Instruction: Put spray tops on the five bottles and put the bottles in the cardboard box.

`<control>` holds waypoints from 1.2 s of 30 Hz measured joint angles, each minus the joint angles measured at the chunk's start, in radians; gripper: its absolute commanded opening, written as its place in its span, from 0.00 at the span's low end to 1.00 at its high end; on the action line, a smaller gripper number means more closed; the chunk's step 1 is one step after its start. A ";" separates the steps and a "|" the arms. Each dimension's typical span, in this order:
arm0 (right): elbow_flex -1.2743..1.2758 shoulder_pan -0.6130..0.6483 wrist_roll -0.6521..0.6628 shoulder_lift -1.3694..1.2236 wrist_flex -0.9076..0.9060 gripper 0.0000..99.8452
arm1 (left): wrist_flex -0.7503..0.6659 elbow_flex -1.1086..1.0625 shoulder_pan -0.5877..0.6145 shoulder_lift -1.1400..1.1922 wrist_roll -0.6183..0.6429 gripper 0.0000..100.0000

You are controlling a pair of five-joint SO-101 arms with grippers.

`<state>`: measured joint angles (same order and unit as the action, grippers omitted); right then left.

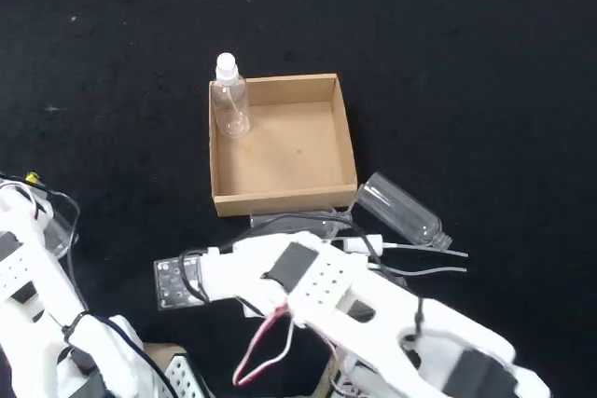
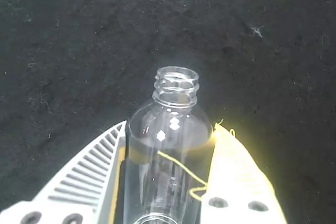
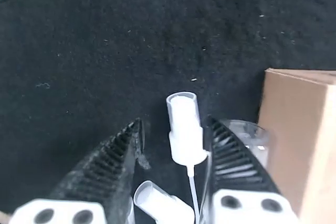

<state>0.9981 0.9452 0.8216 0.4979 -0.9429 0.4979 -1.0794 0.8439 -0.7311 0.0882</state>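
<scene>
Uncapped bottle (image 2: 176, 98) sits clamped between both fingers of the left end effector (image 2: 170, 132), near the left edge of the bench (image 1: 466, 62). By the front edge, the right end effector (image 3: 175, 127) stands partly open around a spray top (image 3: 185, 127) that touches one finger only. The cardboard box (image 1: 284, 200) holds a capped bottle (image 1: 229, 104) in its far left corner. Another open bottle (image 1: 399, 212) lies beside the box's right front corner.

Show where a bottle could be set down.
Most of the cardboard box floor is bare, beside the capped bottle in its far-left corner. The table is free on its far side too. Crowded in front: the right arm, a lying bottle.
</scene>
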 measured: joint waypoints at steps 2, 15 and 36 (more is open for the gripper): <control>-0.038 0.000 0.000 -0.074 0.000 0.21 | 0.000 0.000 0.002 0.000 0.000 0.03; -0.129 -0.038 0.012 -0.262 0.000 0.21 | 0.000 0.000 0.011 0.000 0.000 0.03; -0.141 -0.043 -0.021 -0.299 0.057 0.01 | 0.118 0.025 0.011 0.000 0.000 0.03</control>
<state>0.8569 0.9022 0.8002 0.1987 -0.8861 0.6160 -1.0549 0.8546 -0.7311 0.0882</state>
